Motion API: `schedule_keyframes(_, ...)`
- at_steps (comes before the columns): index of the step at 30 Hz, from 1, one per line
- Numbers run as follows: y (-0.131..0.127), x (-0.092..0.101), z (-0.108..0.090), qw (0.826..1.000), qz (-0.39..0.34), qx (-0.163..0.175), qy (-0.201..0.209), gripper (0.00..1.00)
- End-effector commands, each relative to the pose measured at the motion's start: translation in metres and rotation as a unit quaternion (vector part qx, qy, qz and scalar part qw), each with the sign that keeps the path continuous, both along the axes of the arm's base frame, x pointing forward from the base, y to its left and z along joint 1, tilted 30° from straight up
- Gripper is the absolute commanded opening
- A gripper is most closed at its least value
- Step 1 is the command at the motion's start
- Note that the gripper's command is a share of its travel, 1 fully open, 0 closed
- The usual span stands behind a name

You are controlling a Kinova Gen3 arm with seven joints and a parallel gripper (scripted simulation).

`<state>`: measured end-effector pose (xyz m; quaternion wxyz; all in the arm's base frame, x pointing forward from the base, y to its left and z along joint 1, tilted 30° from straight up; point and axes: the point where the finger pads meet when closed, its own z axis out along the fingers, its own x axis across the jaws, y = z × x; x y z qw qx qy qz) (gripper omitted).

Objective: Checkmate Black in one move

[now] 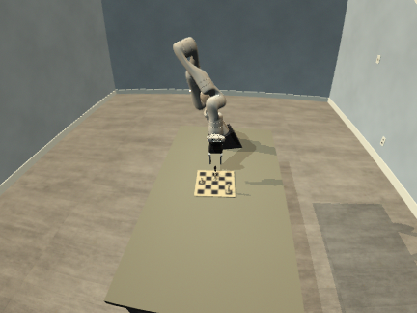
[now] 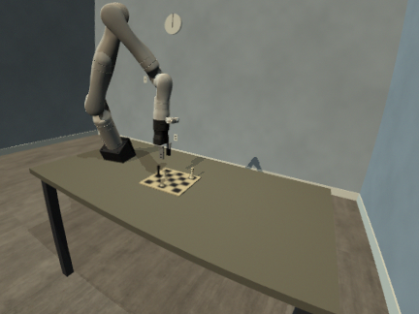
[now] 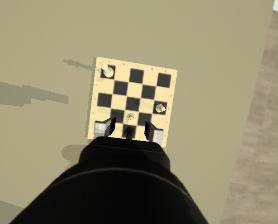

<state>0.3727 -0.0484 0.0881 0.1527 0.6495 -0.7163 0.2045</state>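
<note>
Below open jaws, dark piece (image 3: 130, 118) (upright)

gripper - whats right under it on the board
Below the open gripper, which holds nothing, a dark piece stands at the board's near edge, a pale piece one square beyond it. The wrist body covers the table nearer than that edge.

A bare room: grey-blue walls (image 2: 272, 76), wood-plank floor (image 1: 87, 182), the table's shadow, a wall clock (image 2: 173, 23), one long table (image 2: 252, 221).
</note>
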Motion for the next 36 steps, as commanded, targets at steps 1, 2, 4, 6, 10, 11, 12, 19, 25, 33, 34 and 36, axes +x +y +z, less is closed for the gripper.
schedule_keyframes(1, 0.001, 0.001, 0.000, 1.000, 0.001, 0.001, -0.001, 1.00)
schedule_keyframes(2, 0.001, 0.001, 0.000, 1.000, 0.001, 0.001, -0.001, 1.00)
schedule_keyframes(4, 0.001, 0.001, 0.000, 1.000, 0.001, 0.001, -0.001, 1.00)
schedule_keyframes(6, 0.001, 0.001, 0.000, 1.000, 0.001, 0.001, -0.001, 1.00)
schedule_keyframes(10, 0.001, 0.001, 0.000, 1.000, 0.001, 0.001, -0.001, 1.00)
schedule_keyframes(11, 0.001, 0.001, 0.000, 1.000, 0.001, 0.001, -0.001, 1.00)
schedule_keyframes(12, 0.001, 0.001, 0.000, 1.000, 0.001, 0.001, -0.001, 1.00)
schedule_keyframes(19, 0.001, 0.000, 0.002, 1.000, 0.001, 0.001, -0.001, 1.00)
schedule_keyframes(25, 0.007, 0.000, 0.012, 1.000, 0.001, 0.001, -0.001, 1.00)
schedule_keyframes(33, 0.022, -0.002, 0.039, 1.000, 0.001, 0.001, -0.001, 1.00)
schedule_keyframes(34, 0.022, -0.002, 0.039, 1.000, 0.001, 0.001, -0.001, 1.00)
schedule_keyframes(36, 0.024, -0.002, 0.042, 1.000, 0.001, 0.001, -0.001, 1.00)
